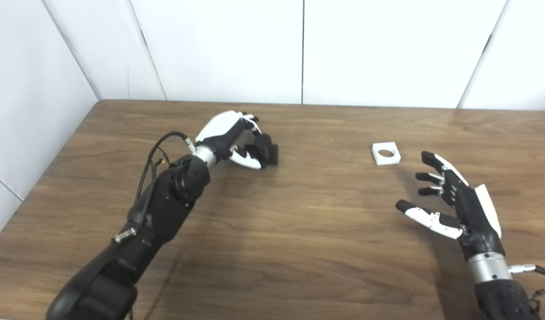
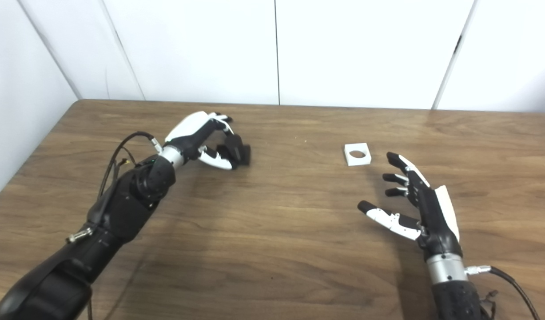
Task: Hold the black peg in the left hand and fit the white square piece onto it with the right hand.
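The black peg (image 1: 268,151) rests on the wooden table (image 1: 299,231) left of centre. My left hand (image 1: 230,138) is curled around it, fingers over its top and thumb against its near side; the hand hides part of the peg. The peg also shows in the right eye view (image 2: 237,153). The white square piece (image 1: 386,153), with a round hole in it, lies flat on the table to the right. My right hand (image 1: 450,202) is open and empty, fingers spread, hovering a short way in front and to the right of the piece, not touching it.
White wall panels (image 1: 299,49) stand behind the table's back edge. The table's left edge runs diagonally past my left arm (image 1: 157,213). A black cable (image 1: 159,146) loops beside the left wrist.
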You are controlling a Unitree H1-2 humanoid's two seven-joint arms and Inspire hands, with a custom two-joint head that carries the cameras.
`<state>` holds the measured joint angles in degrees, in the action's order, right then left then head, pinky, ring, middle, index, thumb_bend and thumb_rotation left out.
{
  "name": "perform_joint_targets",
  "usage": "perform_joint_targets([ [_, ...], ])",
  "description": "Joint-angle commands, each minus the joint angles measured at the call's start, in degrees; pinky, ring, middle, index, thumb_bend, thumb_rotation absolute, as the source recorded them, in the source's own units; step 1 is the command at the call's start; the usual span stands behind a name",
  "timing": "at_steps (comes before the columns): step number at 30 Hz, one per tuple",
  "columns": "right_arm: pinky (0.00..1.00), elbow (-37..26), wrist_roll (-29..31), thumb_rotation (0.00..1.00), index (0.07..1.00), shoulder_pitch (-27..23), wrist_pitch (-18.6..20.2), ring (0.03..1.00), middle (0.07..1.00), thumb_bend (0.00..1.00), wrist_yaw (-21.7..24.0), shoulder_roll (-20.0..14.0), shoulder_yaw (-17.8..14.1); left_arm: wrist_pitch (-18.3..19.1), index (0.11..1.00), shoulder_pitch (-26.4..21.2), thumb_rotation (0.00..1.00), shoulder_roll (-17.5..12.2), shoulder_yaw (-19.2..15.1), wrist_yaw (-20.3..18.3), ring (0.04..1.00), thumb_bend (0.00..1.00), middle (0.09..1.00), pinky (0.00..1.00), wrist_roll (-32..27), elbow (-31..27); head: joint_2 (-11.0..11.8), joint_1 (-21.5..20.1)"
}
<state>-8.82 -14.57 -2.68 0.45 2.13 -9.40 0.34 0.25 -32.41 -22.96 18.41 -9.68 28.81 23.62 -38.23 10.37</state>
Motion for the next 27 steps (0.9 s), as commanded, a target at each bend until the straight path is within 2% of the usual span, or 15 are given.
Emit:
perform_joint_targets([
  [1,0.64,-1.8,0.2,0.30,0.871,-1.8,-0.7,0.780,0.884,0.67,-0.5,-0.1,-0.2,-3.6,0.488,-0.8,0.09,-1.5,-0.4,-1.2,0.983,0.51,0.921,0.98,-1.5,-2.1,0.0,0.1],
  [5,0.63,-1.7,0.5,0.30,0.874,-1.8,-0.9,0.781,0.886,0.67,-0.4,-0.2,-0.2,-7.6,0.491,-0.3,0.09,-2.2,-0.8,-4.3,0.999,0.51,0.945,0.99,-4.5,-3.0,0.0,0.1],
  [9,0.62,-2.0,0.4,0.29,0.876,-1.9,-0.6,0.782,0.885,0.66,-0.3,-0.2,-0.1,-9.4,0.493,0.5,0.09,-2.6,-0.9,-8.2,1.000,0.51,0.964,0.99,-7.1,-5.5,-0.1,0.1],
  [12,0.63,-2.0,0.2,0.29,0.875,-2.0,-0.5,0.776,0.882,0.66,-0.4,-0.3,-0.1,-10.4,0.493,1.0,0.09,-2.5,-0.9,-9.7,1.000,0.51,0.967,0.99,-7.5,-6.9,-0.2,-0.1],
  [18,0.67,-1.8,1.2,0.29,0.886,-2.1,-0.9,0.791,0.887,0.66,-0.2,-0.5,-0.4,-15.4,0.494,2.4,0.09,-2.5,1.2,-9.0,1.000,0.51,0.965,1.00,-2.2,-9.6,-0.4,-0.2],
  [27,0.68,-1.3,1.0,0.26,0.886,-2.2,-1.2,0.787,0.882,0.64,-0.3,-1.1,-0.4,-16.7,0.494,6.4,0.09,0.0,2.8,-9.8,1.000,0.52,0.963,1.00,-0.6,-14.0,-0.5,-0.3],
])
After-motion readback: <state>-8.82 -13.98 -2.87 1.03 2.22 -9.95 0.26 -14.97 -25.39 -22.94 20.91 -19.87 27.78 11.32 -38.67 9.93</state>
